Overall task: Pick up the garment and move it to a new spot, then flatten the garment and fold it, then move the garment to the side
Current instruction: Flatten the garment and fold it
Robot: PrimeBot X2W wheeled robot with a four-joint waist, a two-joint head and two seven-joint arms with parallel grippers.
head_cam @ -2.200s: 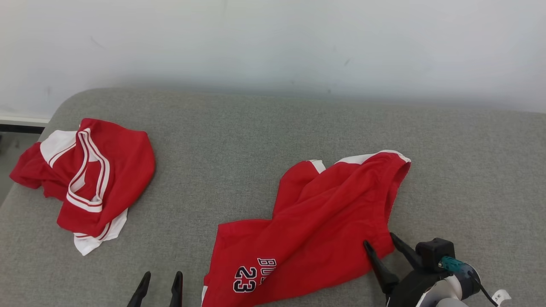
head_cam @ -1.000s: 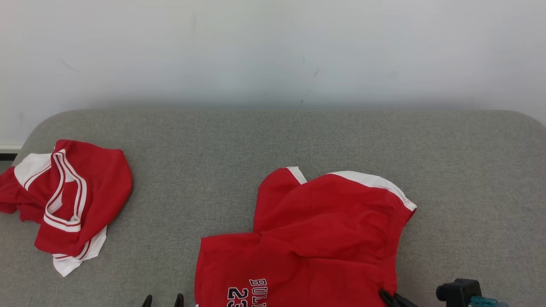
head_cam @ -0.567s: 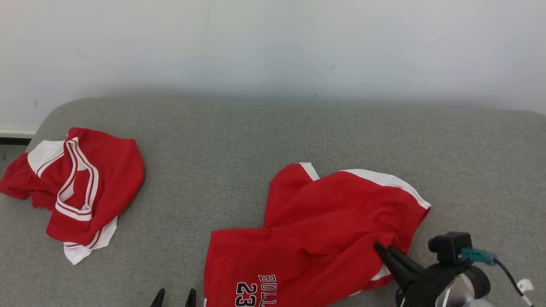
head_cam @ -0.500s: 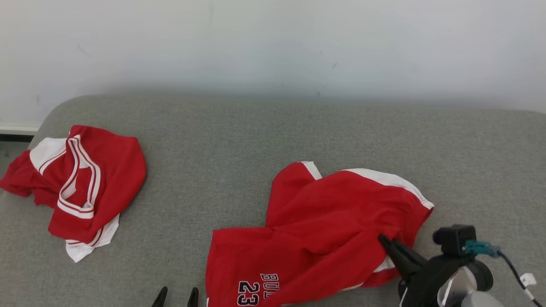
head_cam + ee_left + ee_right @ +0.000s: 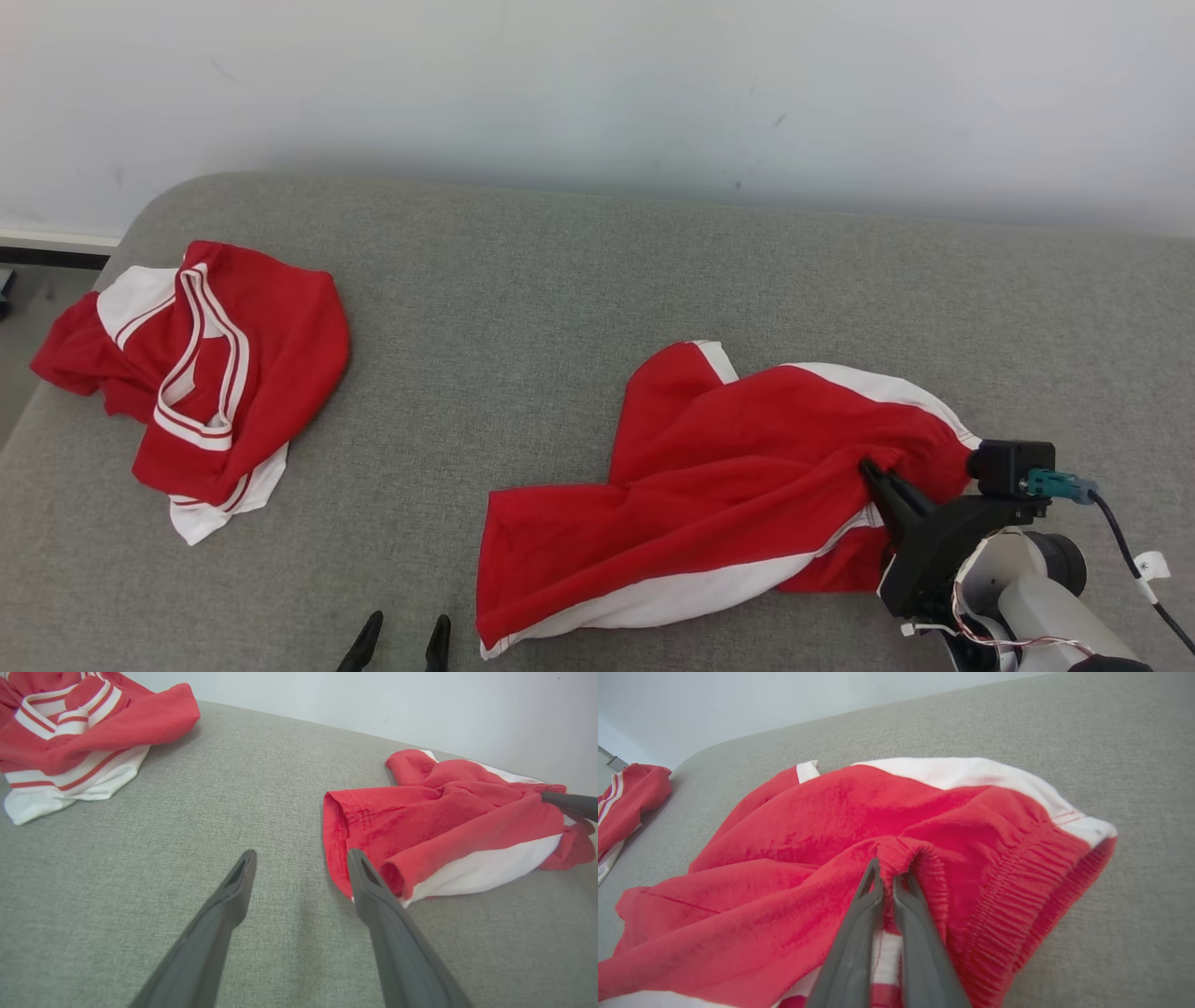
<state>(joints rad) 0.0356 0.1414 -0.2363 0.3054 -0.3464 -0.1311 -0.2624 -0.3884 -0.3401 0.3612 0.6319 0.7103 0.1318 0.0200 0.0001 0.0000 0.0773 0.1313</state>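
Head view: right gripper (image 5: pixel 868 465) pinches crumpled red-and-white shorts (image 5: pixel 728 467); left gripper (image 5: pixel 408 622) spread, empty.

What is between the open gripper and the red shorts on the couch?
Nothing that I can see. The left gripper is open over bare grey cushion, and the shorts lie with their hem right next to it. The right gripper is shut on the waistband.

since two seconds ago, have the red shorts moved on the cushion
Yes. Measured against the crumpled jersey, the shorts have been pulled rightward by the right gripper, and the number print has gone from sight.
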